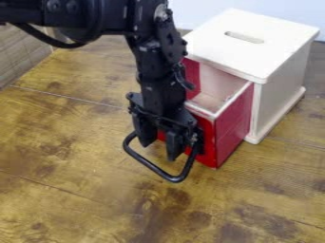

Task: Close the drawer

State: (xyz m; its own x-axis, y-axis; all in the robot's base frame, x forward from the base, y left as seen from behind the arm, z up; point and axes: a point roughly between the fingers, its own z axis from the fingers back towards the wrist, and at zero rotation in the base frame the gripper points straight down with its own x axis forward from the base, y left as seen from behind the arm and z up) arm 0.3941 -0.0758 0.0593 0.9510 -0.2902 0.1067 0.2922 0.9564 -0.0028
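The drawer (225, 130) has a red front and light wood inner sides, and it stands partly pulled out of the pale wooden box (263, 57) with a slotted top. Its large black loop handle (158, 164) sticks out low over the table toward the front left. My gripper (162, 142) points straight down right in front of the red face, open, with its fingers apart at the handle's loop.
The box stands at the right on a worn wooden tabletop (76, 190). My black arm (146, 47) reaches in from the top left. A white wall edge (203, 11) runs behind the box.
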